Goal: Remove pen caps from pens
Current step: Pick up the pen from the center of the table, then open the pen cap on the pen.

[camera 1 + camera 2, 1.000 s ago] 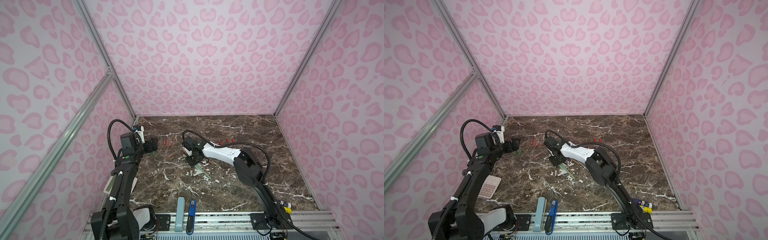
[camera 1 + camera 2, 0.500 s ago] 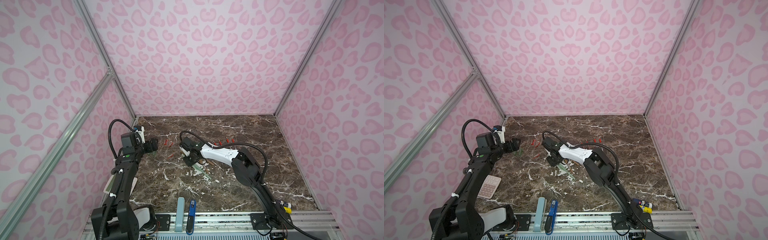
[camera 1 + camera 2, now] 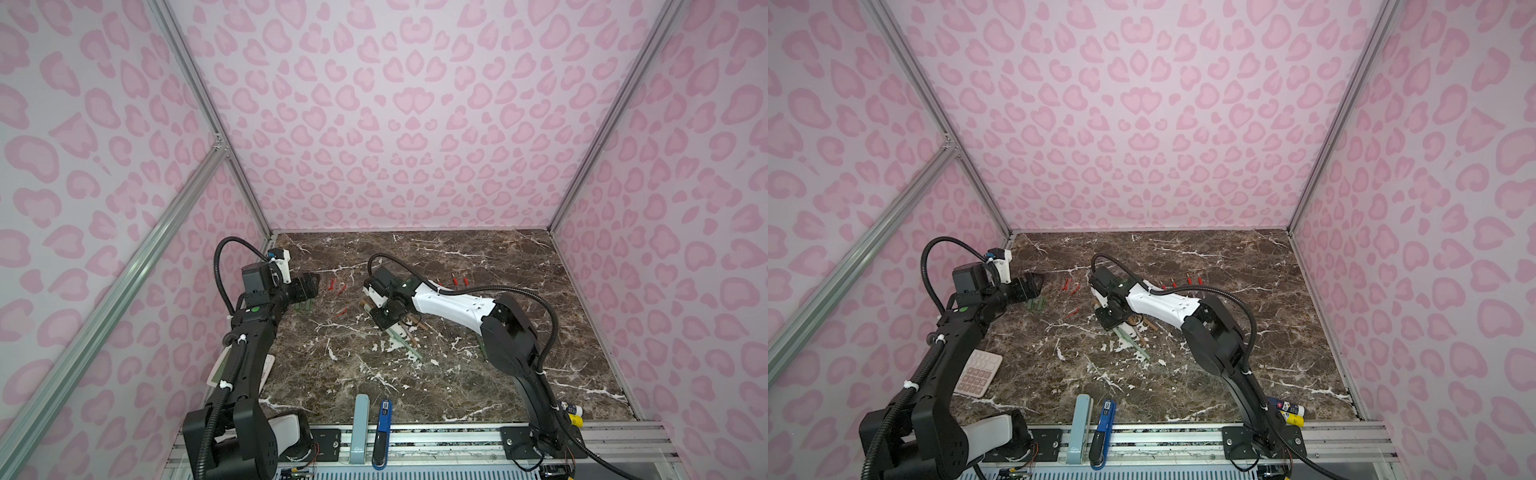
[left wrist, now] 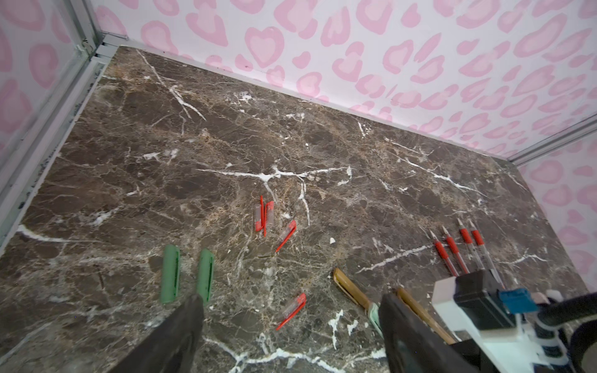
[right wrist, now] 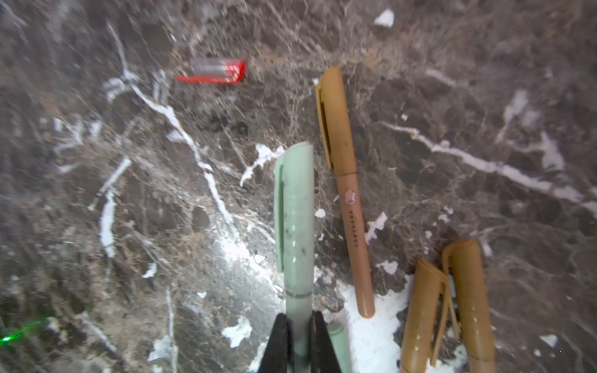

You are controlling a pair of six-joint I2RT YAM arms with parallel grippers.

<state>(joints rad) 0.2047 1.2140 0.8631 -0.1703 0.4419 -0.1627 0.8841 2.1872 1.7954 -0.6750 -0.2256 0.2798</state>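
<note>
Roughly halfway, by my reckoning. Done: two green caps (image 4: 170,277) lie loose side by side near the left gripper (image 3: 311,286). Four red caps (image 4: 265,216) are scattered close by, and four red pens (image 4: 462,248) lie bare-tipped in a row beyond the right arm. Left: three tan pens (image 5: 337,129) with caps on and another green pen on the table, plus the green pen (image 5: 295,226) in hand, cap seated. The right gripper (image 5: 298,326) is clamped on that green pen's barrel, cap end pointing away from it. I cannot tell if the pen is off the table (image 5: 97,161). The left gripper's jaws stand wide apart, holding nothing. Materials: green and tan pens are matte and round, their caps stubby tubes with a flat moulded clip. Red caps are small and clear-bodied with thin red clips. Red pens are slim, with clear barrels and red grips. The table is a dark brown marble pattern with white veins, smooth.
</note>
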